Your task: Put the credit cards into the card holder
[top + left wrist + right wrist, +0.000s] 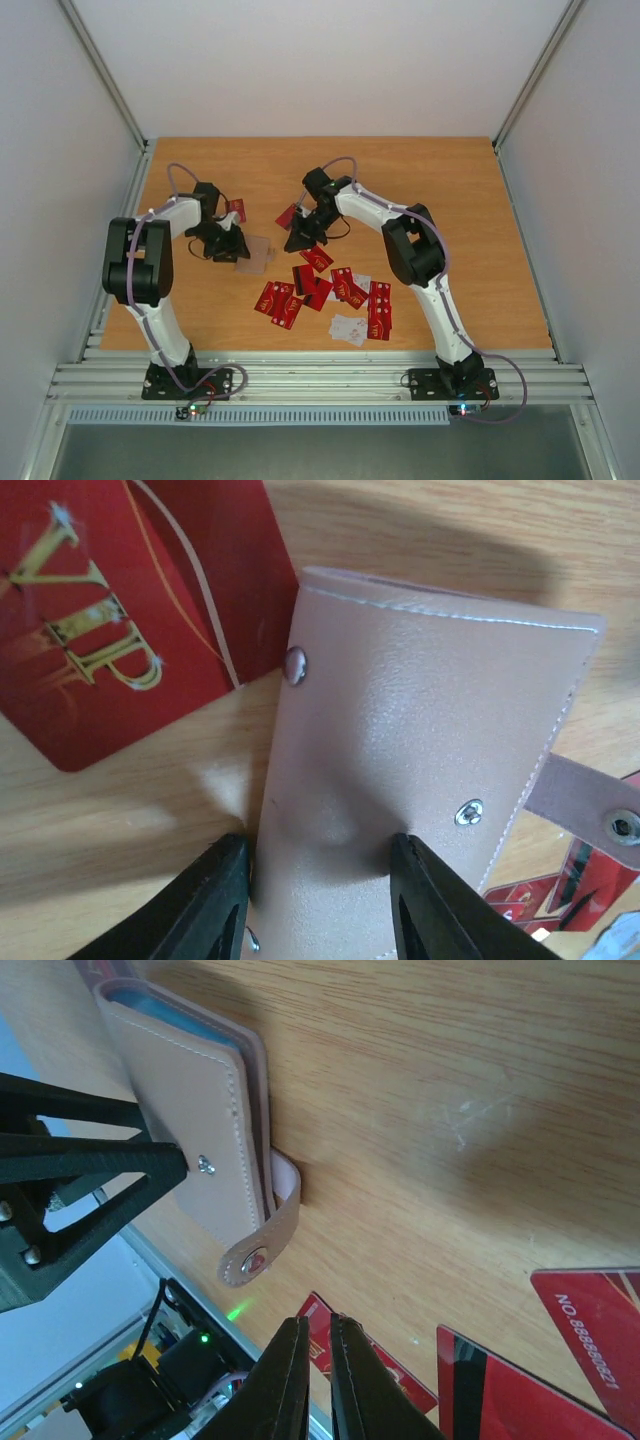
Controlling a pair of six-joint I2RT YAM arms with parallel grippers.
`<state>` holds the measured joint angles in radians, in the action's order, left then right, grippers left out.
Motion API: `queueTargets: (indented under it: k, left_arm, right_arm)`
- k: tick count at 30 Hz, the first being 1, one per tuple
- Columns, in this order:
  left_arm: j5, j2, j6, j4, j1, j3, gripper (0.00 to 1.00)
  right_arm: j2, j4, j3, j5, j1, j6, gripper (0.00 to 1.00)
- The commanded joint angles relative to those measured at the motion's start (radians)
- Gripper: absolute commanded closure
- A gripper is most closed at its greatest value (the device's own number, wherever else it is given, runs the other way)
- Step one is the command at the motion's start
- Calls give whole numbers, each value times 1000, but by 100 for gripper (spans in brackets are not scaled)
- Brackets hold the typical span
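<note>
The tan card holder (256,256) lies on the wooden table left of centre, its snap strap (256,1260) hanging open. My left gripper (232,248) is part open, with its fingers over the card holder (420,710). The red credit cards (330,290) lie scattered near the table's front middle. My right gripper (298,240) hovers just right of the card holder (190,1090). Its fingers (318,1322) are shut with only a thin slit, nothing visible between them, and a red card (380,1370) lies on the table beneath.
A single red VIP card (120,620) lies beside the holder on its far side (236,209), and another red card (288,215) lies behind my right gripper. A pale card (348,328) lies face down at the front of the pile. A metal rail (320,380) borders the near edge.
</note>
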<state>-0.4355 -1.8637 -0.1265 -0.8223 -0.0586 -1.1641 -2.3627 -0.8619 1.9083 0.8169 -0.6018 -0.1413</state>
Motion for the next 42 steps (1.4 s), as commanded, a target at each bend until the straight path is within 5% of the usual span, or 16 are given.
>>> queueTargets:
  k: [1,17,42]
  left_arm:
    - [-17,-39,8,12,-15,-17,59]
    - [-106,-29,-232,89,-87,20,63]
    - [-102,-72,-268,102,-110,-11,67]
  right_arm:
    - [-29,13,13,31,-12,-26,91]
    - [-51,-16,41,9,4,-1,91]
    - [-104,-3,110,47,-11,-21,91]
